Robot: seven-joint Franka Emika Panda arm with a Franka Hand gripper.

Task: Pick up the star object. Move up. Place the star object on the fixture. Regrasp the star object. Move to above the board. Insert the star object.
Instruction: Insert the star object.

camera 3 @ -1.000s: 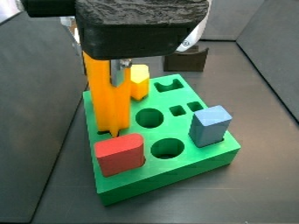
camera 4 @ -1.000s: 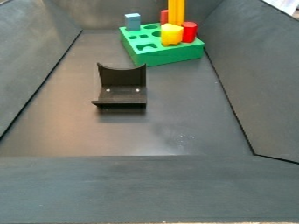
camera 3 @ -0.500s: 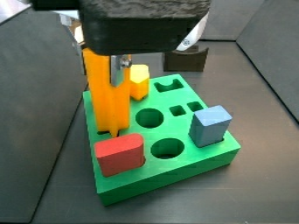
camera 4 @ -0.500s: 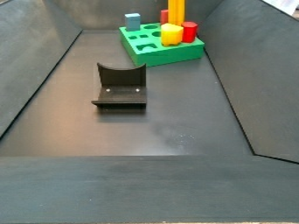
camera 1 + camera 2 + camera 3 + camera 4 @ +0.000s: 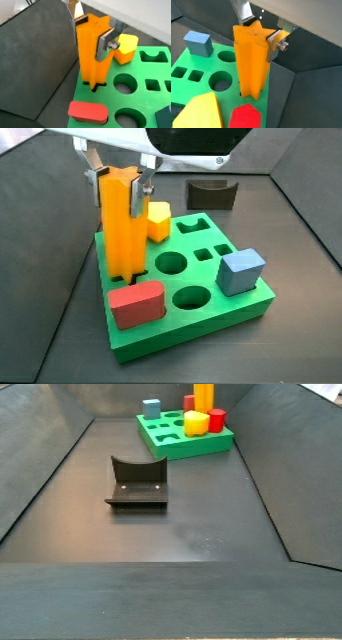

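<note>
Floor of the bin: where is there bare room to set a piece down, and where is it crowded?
Bare floor lies from the fixture to the near wall, and between the fixture and the board. The crowding is on the board: the hand grips the upright star object beside the red block, yellow block and blue block.
</note>
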